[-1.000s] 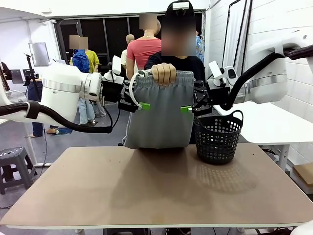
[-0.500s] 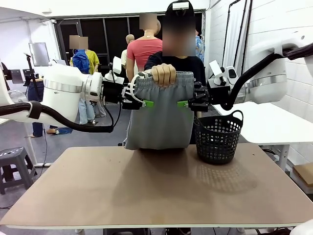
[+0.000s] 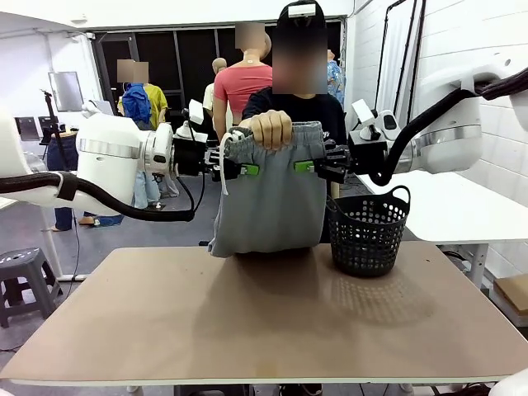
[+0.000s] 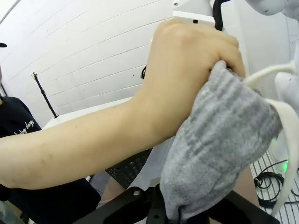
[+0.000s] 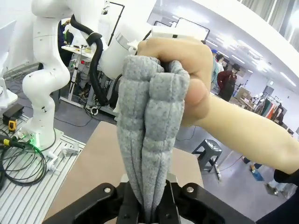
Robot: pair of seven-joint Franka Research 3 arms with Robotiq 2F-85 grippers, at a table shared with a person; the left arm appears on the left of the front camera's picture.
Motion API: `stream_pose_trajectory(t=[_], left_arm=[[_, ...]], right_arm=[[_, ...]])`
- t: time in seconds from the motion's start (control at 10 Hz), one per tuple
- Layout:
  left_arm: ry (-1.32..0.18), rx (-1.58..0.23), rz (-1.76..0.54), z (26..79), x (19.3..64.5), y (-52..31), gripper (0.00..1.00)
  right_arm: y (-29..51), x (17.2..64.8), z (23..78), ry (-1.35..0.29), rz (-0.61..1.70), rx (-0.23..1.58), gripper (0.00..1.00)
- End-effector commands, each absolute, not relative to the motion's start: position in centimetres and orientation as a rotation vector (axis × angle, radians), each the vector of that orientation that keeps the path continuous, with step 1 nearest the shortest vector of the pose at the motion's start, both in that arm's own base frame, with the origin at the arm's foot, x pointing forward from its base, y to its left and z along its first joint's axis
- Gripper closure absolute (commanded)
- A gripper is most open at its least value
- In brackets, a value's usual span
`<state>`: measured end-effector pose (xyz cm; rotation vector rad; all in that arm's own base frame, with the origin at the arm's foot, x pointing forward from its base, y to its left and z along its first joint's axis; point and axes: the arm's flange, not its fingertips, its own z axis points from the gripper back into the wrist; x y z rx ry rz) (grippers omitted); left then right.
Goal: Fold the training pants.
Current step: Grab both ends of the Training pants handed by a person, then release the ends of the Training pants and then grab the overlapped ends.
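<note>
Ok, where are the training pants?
Front view: the training pants hang at the table's far edge, waistband in the person's hand, sides pinched by the left hand and right hand.

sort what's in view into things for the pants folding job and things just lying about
For the job: training pants, held up by the person's hand; left gripper and right gripper, both clamped on them.
Lying about: black mesh basket, on the table.

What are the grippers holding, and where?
The training pants: left gripper and right gripper pinch opposite side edges below the waistband; a person's hand holds its middle.
</note>
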<state>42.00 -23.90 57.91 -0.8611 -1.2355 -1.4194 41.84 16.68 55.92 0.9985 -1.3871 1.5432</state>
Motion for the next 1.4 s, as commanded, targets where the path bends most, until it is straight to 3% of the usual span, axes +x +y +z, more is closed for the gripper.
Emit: stream_pose_trajectory(t=[0.0,0.3,0.4,0.5,1.3], left_arm=[[-1.242,-0.918,-1.384,58.0,42.7,-23.9,1.00],[-1.318,-0.945,-1.394,58.1,43.1,-23.4,1.00],[-1.300,-0.957,-1.440,58.2,43.0,-23.0,1.00],[-1.247,-0.914,-1.404,57.7,42.6,-23.6,1.00],[-1.247,-0.914,-1.404,57.7,42.6,-23.6,1.00]], right_arm=[[17.0,42.5,56.7,-1.365,1.521,1.069,1.00],[17.6,43.4,56.8,-1.324,1.514,1.035,1.00],[18.4,44.8,56.9,-1.231,1.545,0.965,1.00],[17.0,42.5,56.0,-1.356,1.523,1.032,1.00],[17.0,42.5,56.0,-1.356,1.523,1.032,1.00]])
